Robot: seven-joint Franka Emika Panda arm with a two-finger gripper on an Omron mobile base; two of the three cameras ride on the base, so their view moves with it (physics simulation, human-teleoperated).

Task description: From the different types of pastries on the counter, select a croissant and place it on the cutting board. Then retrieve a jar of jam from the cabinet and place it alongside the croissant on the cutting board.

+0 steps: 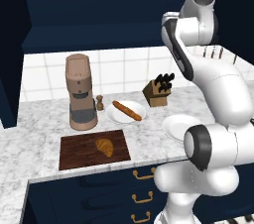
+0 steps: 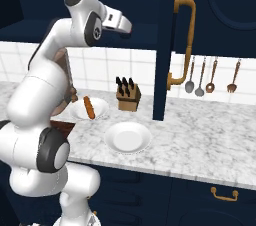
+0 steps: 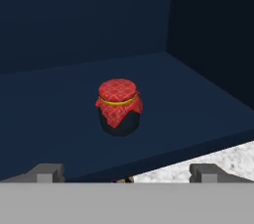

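Jam jar (image 3: 118, 106) stands upright on the cabinet shelf (image 3: 59, 114).

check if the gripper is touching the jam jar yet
Apart. The hand view shows the jar of jam standing alone on the cabinet shelf, with bare shelf between it and the open gripper fingertips.

Croissant (image 1: 104, 146): golden-brown, ridged crescent, flat on the cutting board (image 1: 79, 156), right of its centre. Board: dark reddish-brown, grained, on the marbled tabletop (image 1: 30, 143) at its front edge. Baguette-like stick (image 1: 126, 110) at 1 o'clock from the croissant. Jam jar (image 3: 119, 107): red checked cloth cap, gold band, upright on the navy cabinet shelf (image 3: 198, 114).
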